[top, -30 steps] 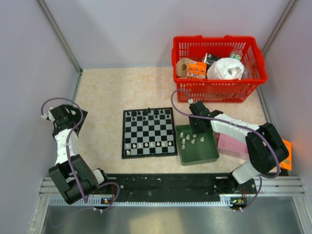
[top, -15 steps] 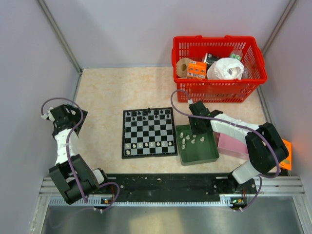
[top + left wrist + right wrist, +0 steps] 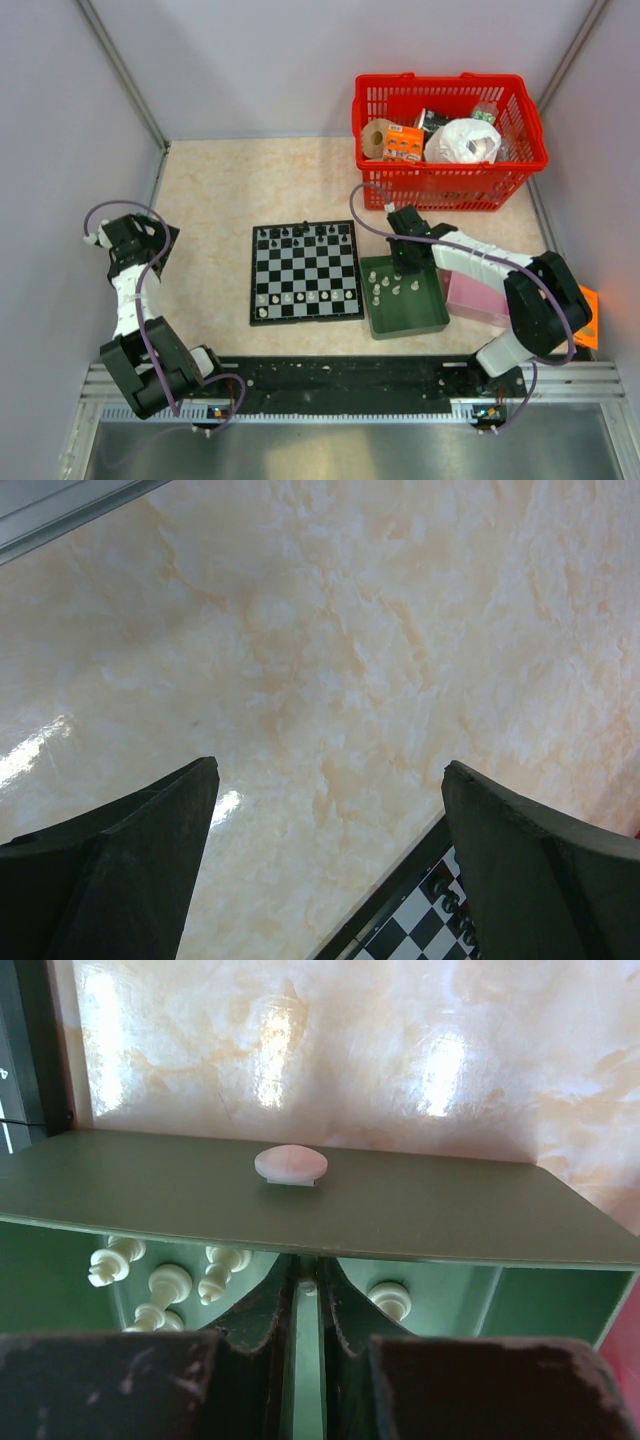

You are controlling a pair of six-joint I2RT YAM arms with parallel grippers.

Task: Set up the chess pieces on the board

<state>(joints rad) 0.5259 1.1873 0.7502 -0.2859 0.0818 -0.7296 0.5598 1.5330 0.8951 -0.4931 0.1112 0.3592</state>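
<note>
The checkered board (image 3: 305,265) lies mid-table with black pieces (image 3: 300,235) along its far row and whitish pieces (image 3: 300,297) along its near rows. Several whitish pieces (image 3: 390,290) lie in the dark green tray (image 3: 430,315) right of the board. My right gripper (image 3: 408,262) hangs inside the tray's far end. In the right wrist view it (image 3: 308,1278) is shut on a tiny whitish piece (image 3: 308,1286) at its tips, with loose pieces (image 3: 165,1285) beside it. My left gripper (image 3: 150,245) is open and empty at the far left; in its wrist view (image 3: 328,770) the board's corner (image 3: 420,920) shows.
A red basket (image 3: 450,185) with packages stands at the back right. A pink box (image 3: 475,298) lies right of the tray. The tray's far wall (image 3: 450,1210) carries a small whitish knob (image 3: 290,1163). Grey walls enclose the table on both sides.
My right gripper has shifted very slightly at the tray's far end. The left arm has not moved.
</note>
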